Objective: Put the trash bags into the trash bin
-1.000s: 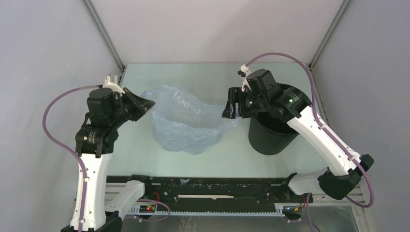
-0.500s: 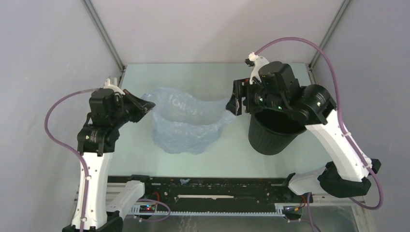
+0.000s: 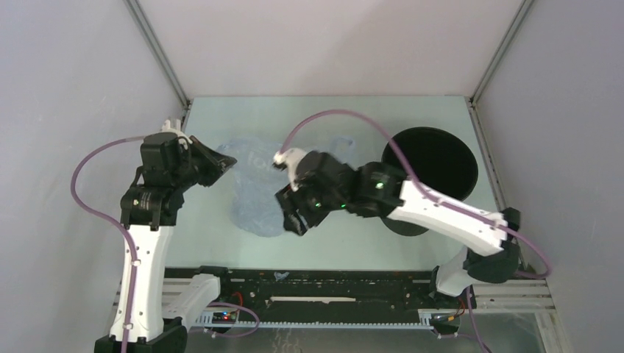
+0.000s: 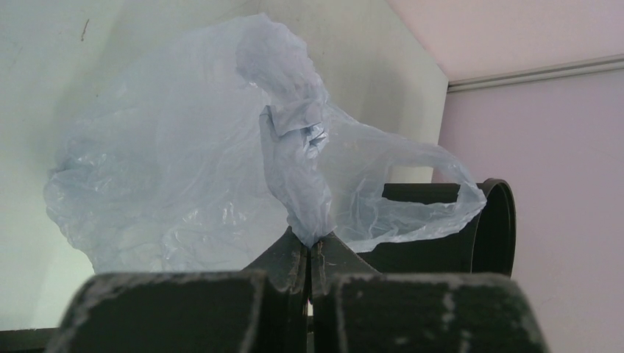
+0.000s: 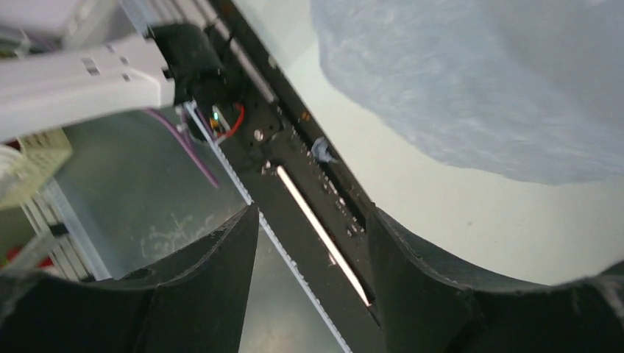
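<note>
A pale greenish-white tabletop (image 3: 324, 114) fills the middle of the overhead view, evenly lit, with only soft shadows. Plain grey-lilac panels close it in: a back wall (image 3: 324, 44) at 12 o'clock, a left side wall (image 3: 66, 88) at 9 and a right side wall (image 3: 574, 95) at 3. Slim metal struts run down the corners, a left strut (image 3: 157, 53) at 11 and a right strut (image 3: 497, 51) at 1. At 6 o'clock a black mounting rail (image 3: 331, 283) spans the near edge. Below it lies what may be a glossy metal sheet (image 3: 331, 342).
</note>
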Available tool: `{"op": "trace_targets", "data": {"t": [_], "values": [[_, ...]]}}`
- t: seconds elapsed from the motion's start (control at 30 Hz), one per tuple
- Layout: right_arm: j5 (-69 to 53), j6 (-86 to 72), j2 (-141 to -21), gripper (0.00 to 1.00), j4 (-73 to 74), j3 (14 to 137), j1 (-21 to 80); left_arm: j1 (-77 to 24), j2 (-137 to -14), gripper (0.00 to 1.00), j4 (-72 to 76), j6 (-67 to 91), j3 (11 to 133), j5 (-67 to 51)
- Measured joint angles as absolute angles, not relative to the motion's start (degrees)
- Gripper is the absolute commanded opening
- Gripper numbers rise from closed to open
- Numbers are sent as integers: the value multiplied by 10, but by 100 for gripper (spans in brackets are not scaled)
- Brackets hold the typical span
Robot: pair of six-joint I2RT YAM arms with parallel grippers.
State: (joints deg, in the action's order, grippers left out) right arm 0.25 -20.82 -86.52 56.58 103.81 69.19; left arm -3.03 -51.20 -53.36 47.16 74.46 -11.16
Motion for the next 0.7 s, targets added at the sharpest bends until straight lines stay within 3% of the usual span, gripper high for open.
{"op": "trace_targets", "data": {"t": [0.13, 0.4, 0.57, 0.7], "values": [[-4, -197, -920, 65, 555, 1033, 718, -30, -511, 0, -533, 470, 745, -119], [76, -204, -872, 62, 552, 1015, 695, -29, -491, 0, -532, 465, 738, -137], [67, -196, -801, 60, 498, 918, 698, -29, -486, 0, -528, 464, 733, -138], [10, -197, -813, 54, 448, 857, 707, -29, -489, 0, -529, 464, 731, -138]]}}
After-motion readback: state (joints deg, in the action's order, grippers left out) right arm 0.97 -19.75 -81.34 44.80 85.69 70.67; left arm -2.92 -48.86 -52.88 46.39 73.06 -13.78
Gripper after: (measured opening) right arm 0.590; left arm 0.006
